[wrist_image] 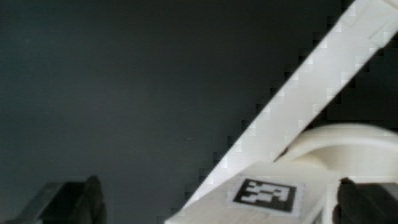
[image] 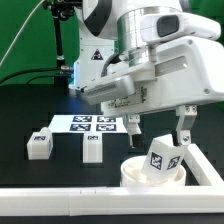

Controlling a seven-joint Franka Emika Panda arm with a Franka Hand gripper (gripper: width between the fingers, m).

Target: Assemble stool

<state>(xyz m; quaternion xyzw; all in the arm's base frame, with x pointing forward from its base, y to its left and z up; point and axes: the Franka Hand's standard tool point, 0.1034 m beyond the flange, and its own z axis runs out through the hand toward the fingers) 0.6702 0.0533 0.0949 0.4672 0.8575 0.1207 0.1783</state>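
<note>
The jaws stand wide apart and hold nothing. The gripper hangs above the seat disc, with one finger toward the exterior view's left and the other toward its right.

Straight under the gap, a little lower than the fingertips, is a tagged leg. It rests on the disc and is tilted, not upright. I cannot tell whether it sits in a socket. In the wrist view its tag shows between the two dark fingers, not exactly in the middle of the gap.

So the leg lies below the jaws, and I judge that a nearly straight descent would bring the fingers to its two sides. Because of the tilt, its faces may not meet the fingers squarely.

Farther out, two loose legs lie on the table, toward the exterior view's left and well apart from the disc. The marker board lies beyond them, on the far side. The border rail runs along the near edge, just beside the disc.
</note>
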